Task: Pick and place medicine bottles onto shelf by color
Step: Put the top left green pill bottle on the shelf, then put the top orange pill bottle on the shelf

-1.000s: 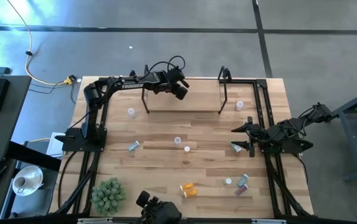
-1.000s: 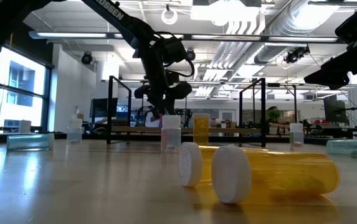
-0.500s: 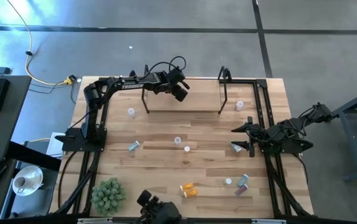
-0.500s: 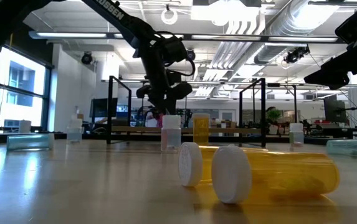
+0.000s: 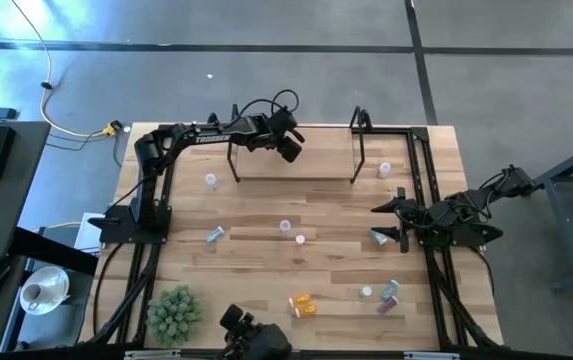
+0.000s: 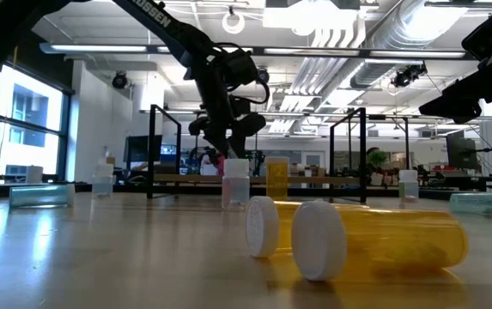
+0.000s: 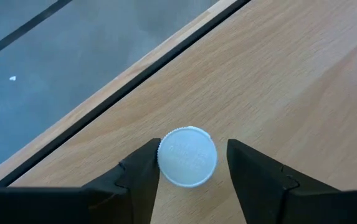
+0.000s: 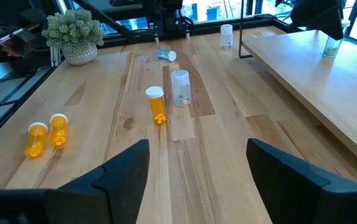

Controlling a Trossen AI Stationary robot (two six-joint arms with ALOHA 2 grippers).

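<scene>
I've got the left gripper (image 7: 190, 180) over the shelf (image 5: 296, 165), near its left upright frame. Straight down past the fingers (image 7: 141, 177) there's a bottle (image 7: 187, 157) standing upright on the shelf board, white cap up. The jaws sit on either side of the cap with a sliver of gap on the right side only, so I read that as let go: parted, holding nothing. The bottle is close to the shelf's far edge, probably to leave the front free for the rest. Can't tell its body colour from above.

The right gripper (image 8: 197, 168) waits off the shelf's right end, on the near side, fingers spread wide and empty, aimed back across the table.

Still loose on the table (image 5: 266, 260), all on the near side of the shelf:
- orange bottle (image 8: 156, 104) and clear bottle (image 8: 180, 87), upright, just beside each other
- two orange bottles (image 8: 46, 134) lying down, far from the shelf, near the plant (image 8: 73, 34)
- more off the right end and the left end of the shelf

My read: one placed, most still to sort. Next is lifting the left arm straight up so a finger doesn't clip the cap.
</scene>
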